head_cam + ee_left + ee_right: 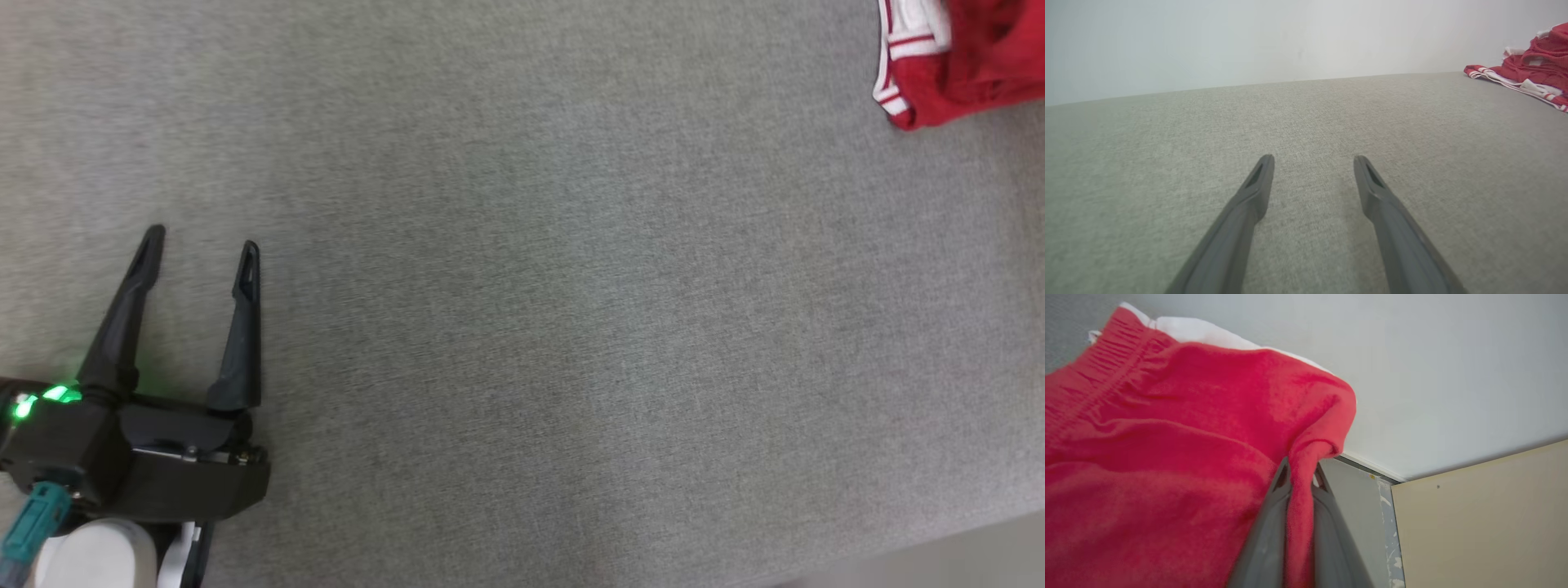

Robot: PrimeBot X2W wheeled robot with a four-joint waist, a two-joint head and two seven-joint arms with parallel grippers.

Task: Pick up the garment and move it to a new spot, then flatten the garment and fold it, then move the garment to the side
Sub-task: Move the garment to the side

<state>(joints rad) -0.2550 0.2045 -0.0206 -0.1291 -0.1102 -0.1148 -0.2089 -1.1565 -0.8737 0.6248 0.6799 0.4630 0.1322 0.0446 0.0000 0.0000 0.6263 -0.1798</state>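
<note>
Pincer R [1301, 465]: mine, clamped on fold of red garment [1167, 437]. Pincer L [202, 239]: apart, empty, lower left over bench [571, 327]. Step, I judge: pick-up/move. Next: let go of fold.

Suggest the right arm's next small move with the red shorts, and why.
Probably let go of the red shorts on the grey surface: the right gripper is shut on a fold, they lie bunched at its far right, and the left gripper hovers open.
</note>
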